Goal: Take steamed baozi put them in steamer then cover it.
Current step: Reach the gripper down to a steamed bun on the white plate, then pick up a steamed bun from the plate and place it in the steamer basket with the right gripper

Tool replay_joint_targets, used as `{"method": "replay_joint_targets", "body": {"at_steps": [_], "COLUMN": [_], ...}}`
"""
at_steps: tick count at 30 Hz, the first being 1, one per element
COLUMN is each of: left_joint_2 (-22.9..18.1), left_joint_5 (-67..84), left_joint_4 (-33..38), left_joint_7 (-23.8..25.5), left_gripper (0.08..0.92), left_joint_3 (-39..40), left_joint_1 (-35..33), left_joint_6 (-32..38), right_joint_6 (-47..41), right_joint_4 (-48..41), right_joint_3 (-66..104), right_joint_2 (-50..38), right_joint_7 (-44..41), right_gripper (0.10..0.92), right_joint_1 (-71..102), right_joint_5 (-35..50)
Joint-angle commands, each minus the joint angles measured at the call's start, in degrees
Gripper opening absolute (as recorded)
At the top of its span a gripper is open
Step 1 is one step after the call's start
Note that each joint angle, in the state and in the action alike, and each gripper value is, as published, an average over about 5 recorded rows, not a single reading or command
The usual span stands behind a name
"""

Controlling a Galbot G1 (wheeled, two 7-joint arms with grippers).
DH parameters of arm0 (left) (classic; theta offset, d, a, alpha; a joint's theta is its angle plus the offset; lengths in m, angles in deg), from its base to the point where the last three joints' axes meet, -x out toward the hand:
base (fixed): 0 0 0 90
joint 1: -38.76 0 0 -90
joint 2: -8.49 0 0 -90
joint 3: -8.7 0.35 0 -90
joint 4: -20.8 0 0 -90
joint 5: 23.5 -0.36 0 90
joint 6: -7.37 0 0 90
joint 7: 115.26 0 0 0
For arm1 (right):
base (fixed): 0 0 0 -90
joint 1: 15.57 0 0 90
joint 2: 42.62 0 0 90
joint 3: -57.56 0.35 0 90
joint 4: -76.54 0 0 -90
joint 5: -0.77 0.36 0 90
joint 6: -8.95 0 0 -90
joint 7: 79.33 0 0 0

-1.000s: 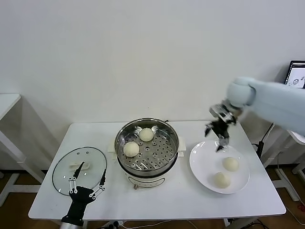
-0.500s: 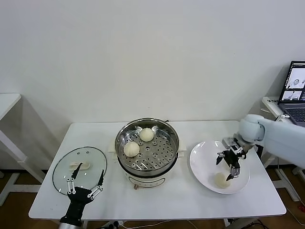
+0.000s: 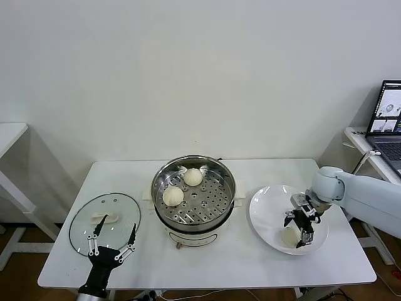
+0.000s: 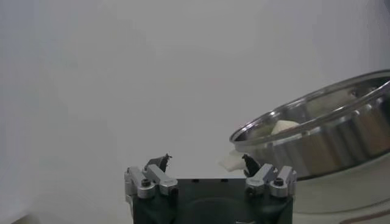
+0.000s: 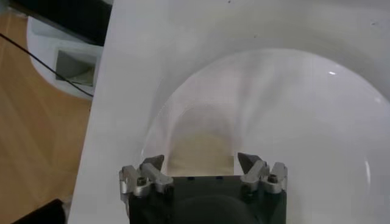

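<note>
On the white table (image 3: 238,263) against a plain wall, two buns sit in the steamer (image 3: 194,191) while the right gripper (image 3: 299,227), fingers apart around a plate (image 3: 266,213) bun (image 3: 289,236), should squeeze its soft, light sides gently; the left gripper (image 3: 113,241) waits open

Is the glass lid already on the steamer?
No, the glass lid lies flat on the table, left of the open steamer.

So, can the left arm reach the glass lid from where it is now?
Probably yes: the left gripper is open at the table's front edge beside the glass lid, and nothing stands between them.
</note>
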Motion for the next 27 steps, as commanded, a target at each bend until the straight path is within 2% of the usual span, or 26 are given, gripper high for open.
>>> {"method": "replay_joint_targets", "body": {"at_steps": [1,5,13,19,23,27], "left_joint_2": [-0.05,-0.08,0.21,0.32,0.44,0.41], "left_joint_5": [0.01,0.01,0.04,0.07,0.08,0.10], "left_joint_4": [0.02,0.00,-0.17,0.02,0.05,0.28], "left_joint_7": [-0.02,-0.02,-0.02,-0.02,-0.01,-0.01], "left_gripper": [0.823,0.823,0.823,0.823,0.823,0.823], "left_joint_3": [-0.01,0.14,0.50,0.98,1.01,0.95], "left_joint_1": [0.01,0.16,0.59,0.83,0.79,0.66], "left_joint_6": [0.03,0.00,-0.14,-0.23,-0.19,-0.14], "right_joint_6": [-0.14,-0.19,4.67,15.61,24.47,29.27], "right_joint_4": [0.07,0.97,3.99,5.90,6.94,9.92], "right_joint_3": [1.16,0.91,0.73,-3.58,-2.89,-2.15], "right_joint_2": [-0.36,-0.60,0.77,8.86,16.21,22.47], "right_joint_7": [0.75,0.61,-4.99,-9.08,-9.33,-8.32], "right_gripper": [0.714,0.660,0.647,0.659,0.673,0.675], "right_joint_1": [1.81,-0.27,-14.81,-31.61,-36.06,-37.05], "right_joint_5": [-1.02,-0.82,-1.43,1.63,1.54,-0.83]}}
